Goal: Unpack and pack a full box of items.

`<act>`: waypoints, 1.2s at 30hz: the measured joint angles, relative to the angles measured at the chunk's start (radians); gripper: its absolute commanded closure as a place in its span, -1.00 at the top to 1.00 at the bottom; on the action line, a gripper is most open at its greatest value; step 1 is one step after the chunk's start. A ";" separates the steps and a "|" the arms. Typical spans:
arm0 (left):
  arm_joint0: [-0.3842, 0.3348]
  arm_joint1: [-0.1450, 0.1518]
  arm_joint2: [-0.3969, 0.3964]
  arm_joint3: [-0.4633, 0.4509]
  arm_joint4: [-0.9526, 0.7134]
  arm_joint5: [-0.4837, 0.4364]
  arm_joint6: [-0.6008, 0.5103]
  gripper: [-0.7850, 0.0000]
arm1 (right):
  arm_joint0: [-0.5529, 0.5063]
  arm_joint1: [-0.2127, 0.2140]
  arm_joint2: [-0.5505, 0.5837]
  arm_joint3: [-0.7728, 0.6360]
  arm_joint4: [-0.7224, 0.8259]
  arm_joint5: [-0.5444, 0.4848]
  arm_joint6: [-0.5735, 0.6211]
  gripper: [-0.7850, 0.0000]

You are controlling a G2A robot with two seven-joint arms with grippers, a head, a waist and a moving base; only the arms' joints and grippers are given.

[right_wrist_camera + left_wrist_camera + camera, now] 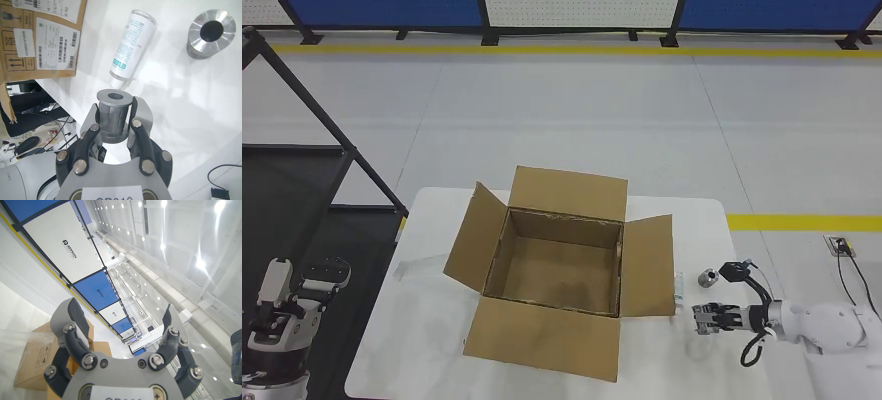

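there's your box [557,270], open at mid-desk, all four flaps splayed, its brown floor in plain sight from the top. just off its right flap lies a white bottle [679,290], and near that stands a metal cylinder [707,277]. the right wrist view gives you what the top can't: the right gripper [115,106] has its jaws clamped on a grey flanged sleeve [113,121], over the right end of the white desk [189,94], cap of the bottle just beyond. around it, pale grey floor, a yellow line [542,50], blue panels [382,12]. your left gripper [121,308] sits off the desk's left edge, tipped up toward the ceiling lights, jaws wide apart, the box's outer wall low beside it.
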 measured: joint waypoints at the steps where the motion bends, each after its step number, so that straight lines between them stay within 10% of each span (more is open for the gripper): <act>1: 0.000 0.000 0.000 0.000 0.000 0.000 0.000 1.00 | 0.015 0.001 -0.013 0.023 0.000 -0.005 -0.005 -1.00; 15: 0.000 0.000 0.000 0.000 0.000 0.000 0.000 1.00 | 0.135 0.011 -0.118 0.218 -0.016 -0.027 -0.076 -0.98; 18: 0.000 0.000 0.000 0.000 0.000 0.000 0.000 1.00 | 0.149 0.013 -0.133 0.243 -0.013 -0.032 -0.086 -0.54; 36: 0.000 0.000 0.000 0.000 0.000 0.000 0.000 1.00 | 0.181 0.033 -0.186 0.286 0.013 -0.039 -0.121 -0.05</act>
